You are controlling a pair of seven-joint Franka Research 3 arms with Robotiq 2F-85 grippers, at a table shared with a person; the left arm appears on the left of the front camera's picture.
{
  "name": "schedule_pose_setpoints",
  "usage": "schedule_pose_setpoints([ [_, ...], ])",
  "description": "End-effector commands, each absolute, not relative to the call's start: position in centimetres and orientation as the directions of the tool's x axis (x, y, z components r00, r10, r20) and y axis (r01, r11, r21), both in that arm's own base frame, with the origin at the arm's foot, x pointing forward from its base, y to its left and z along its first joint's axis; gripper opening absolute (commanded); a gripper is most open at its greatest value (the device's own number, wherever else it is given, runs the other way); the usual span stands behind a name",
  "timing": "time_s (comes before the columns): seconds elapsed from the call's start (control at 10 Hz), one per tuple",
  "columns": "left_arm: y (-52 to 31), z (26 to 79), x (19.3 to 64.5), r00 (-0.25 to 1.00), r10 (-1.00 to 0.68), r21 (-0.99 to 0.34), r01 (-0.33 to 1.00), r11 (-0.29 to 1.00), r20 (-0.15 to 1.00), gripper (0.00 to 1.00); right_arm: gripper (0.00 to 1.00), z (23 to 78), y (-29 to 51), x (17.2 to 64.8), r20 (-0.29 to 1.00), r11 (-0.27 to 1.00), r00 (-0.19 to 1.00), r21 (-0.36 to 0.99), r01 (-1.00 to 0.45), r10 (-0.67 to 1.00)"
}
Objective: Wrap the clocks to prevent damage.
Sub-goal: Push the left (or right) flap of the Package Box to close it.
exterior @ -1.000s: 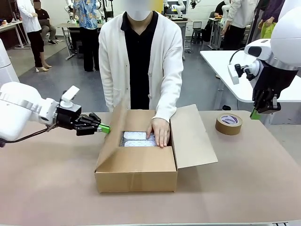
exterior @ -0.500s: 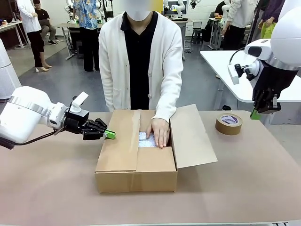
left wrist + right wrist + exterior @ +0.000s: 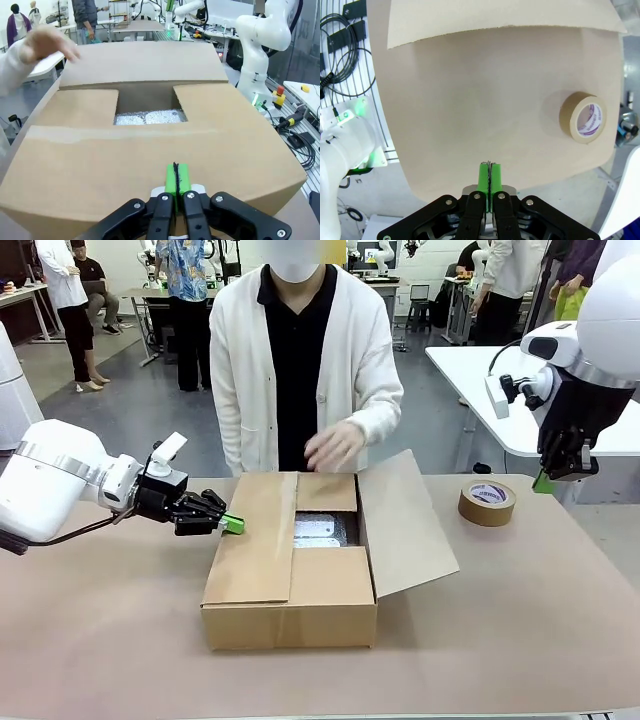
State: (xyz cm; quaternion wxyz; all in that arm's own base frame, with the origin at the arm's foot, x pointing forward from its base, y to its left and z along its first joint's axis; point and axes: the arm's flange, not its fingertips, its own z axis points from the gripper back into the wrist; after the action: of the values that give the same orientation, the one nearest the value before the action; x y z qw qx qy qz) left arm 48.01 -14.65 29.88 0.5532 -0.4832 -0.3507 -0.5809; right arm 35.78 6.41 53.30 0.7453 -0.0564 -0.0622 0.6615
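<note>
Already wrapped, by my reading, two silver-foil bundles (image 3: 318, 532) that I take for the clocks lie inside the cardboard box (image 3: 290, 610), showing through the gap between its flaps. My left gripper (image 3: 232, 524), green pads pressed together on nothing, sits at the box's left edge against the folded-down left flap (image 3: 250, 540); whether it truly bears on the cardboard I cannot tell. The near and far flaps lie flat too, while the right flap (image 3: 405, 530) stands open. A person's hand (image 3: 333, 446) hovers above the box's far side, clear of it. My right gripper (image 3: 541, 481), pads likewise together and empty, hangs high to the right of the box, beyond a roll of brown tape (image 3: 486, 503). Left to do, I judge: lower the last flap and tape the seam.
</note>
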Motion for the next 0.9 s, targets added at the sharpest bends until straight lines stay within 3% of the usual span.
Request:
schedule_pose_setpoints([
  [0.0, -14.7, 29.5, 48.0, 0.085, -0.304, -0.132, 0.982, -0.137, 0.949, 0.05, 0.04, 53.3, 6.4, 35.9, 0.011, 0.115, 0.115, -0.159, -0.981, 0.993],
  [0.6, -14.7, 29.5, 48.0, 0.085, -0.304, -0.132, 0.982, -0.137, 0.949, 0.05, 0.04, 53.3, 6.4, 35.8, 0.018, 0.119, 0.117, -0.166, -0.979, 0.993],
  [0.7, -14.7, 29.5, 48.0, 0.085, -0.304, -0.132, 0.982, -0.137, 0.949, 0.05, 0.04, 53.6, 5.8, 35.9, 0.269, 0.06, 0.005, -0.198, -0.978, 0.963],
  [0.8, -14.7, 29.5, 48.0, 0.085, -0.304, -0.132, 0.982, -0.137, 0.949, 0.05, 0.04, 53.3, 4.9, 36.8, 0.532, 0.15, 0.065, -0.119, -0.981, 0.844],
])
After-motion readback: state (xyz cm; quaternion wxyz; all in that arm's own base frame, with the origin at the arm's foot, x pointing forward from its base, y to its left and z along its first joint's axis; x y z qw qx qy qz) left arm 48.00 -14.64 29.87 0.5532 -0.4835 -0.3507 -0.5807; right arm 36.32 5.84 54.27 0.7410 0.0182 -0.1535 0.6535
